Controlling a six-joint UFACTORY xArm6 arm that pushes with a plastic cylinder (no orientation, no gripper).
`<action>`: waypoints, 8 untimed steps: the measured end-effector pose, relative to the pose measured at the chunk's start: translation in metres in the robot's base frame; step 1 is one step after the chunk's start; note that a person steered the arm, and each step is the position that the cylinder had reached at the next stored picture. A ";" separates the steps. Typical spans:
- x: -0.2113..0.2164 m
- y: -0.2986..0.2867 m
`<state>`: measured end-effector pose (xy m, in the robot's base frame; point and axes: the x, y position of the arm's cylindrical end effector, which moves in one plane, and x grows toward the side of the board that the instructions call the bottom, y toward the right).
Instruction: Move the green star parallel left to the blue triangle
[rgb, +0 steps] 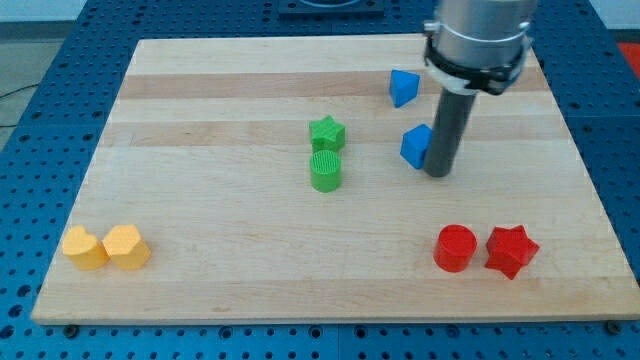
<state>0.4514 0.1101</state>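
The green star (327, 133) lies near the middle of the wooden board, touching a green cylinder (326, 171) just below it. The blue triangle (403, 87) sits toward the view's top right. A second blue block (414, 146) lies below it. My tip (437, 173) rests on the board right against that second blue block's right side, well to the right of the green star and below the blue triangle.
A red cylinder (455, 248) and a red star (511, 250) sit at the view's bottom right. Two yellow blocks (84, 247) (126, 247) sit at the bottom left. The wooden board (200, 120) lies on a blue perforated table.
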 end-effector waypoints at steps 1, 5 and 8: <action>-0.004 -0.035; -0.035 -0.128; -0.068 -0.193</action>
<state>0.3832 -0.0832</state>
